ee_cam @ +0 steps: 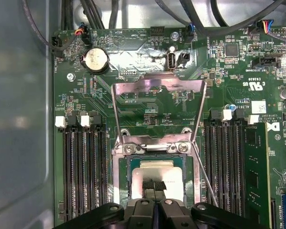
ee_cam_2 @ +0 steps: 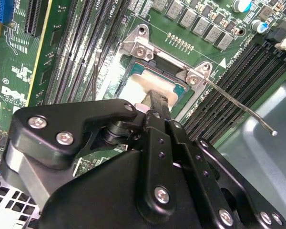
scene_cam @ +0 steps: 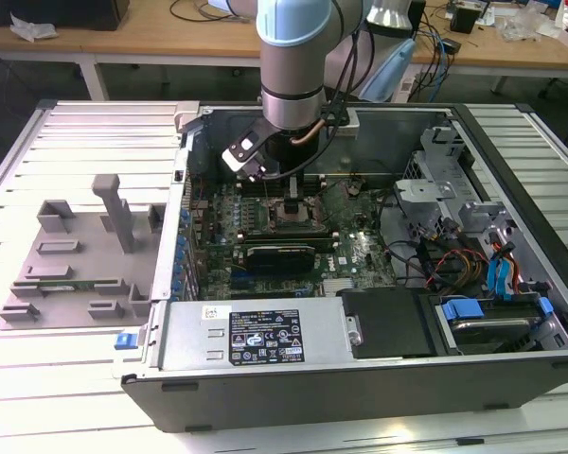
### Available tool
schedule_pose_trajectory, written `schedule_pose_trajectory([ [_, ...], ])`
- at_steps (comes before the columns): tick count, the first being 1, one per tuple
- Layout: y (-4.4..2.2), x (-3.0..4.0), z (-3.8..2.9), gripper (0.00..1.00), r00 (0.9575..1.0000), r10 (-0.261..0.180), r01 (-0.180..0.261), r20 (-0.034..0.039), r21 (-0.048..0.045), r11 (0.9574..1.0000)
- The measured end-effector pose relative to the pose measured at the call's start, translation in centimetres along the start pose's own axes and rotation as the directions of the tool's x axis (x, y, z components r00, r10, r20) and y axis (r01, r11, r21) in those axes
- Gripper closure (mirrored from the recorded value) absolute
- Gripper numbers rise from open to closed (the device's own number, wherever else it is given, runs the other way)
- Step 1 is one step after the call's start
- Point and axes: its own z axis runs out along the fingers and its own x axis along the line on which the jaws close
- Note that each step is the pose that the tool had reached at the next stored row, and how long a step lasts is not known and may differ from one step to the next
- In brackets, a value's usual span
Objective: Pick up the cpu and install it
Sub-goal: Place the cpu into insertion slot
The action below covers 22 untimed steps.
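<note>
Now we see the gripper [ee_cam: 153, 187], its fingers pressed together, low over the cpu [ee_cam: 171, 179] that sits in the open socket [ee_cam: 119, 167] on the motherboard [ee_cam: 229, 86].

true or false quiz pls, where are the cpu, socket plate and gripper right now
1. The cpu lies in the socket. True.
2. The load plate is shut over the cpu. False: the load plate stands raised, hinged back from the socket.
3. The gripper hangs over the grey tray outside the case. False: the gripper is down inside the case, with its tips at the cpu's top.
4. A green memory stick sits in a slot beside the socket. True.
</note>
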Motion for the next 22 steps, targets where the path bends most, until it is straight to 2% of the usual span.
schedule_pose_trajectory([
  [3,0.37,-0.04,-0.03,0.89,1.0,0.008,-0.008,0.0017,0.0006,1.0],
  [6,0.42,0.0,-0.1,0.89,1.0,0.009,-0.009,0.0008,-0.0001,1.0],
  [7,0.46,0.05,-0.27,0.89,1.0,0.009,-0.009,-0.002,-0.0021,1.0],
  [13,0.55,0.04,-2.0,0.89,1.0,0.009,-0.009,-0.0003,-0.0007,1.0],
  [14,0.6,0.04,-2.81,0.89,1.0,0.009,-0.009,-0.0002,-0.0006,1.0],
  [15,0.63,0.04,-3.17,0.89,1.0,0.009,-0.009,-0.0002,-0.0007,1.0],
  [21,0.63,0.04,-3.27,0.89,1.0,0.009,-0.009,0.0001,-0.0005,1.0],
  [22,0.65,0.04,-3.56,0.89,1.0,0.009,-0.009,0.0001,-0.0005,1.0],
])
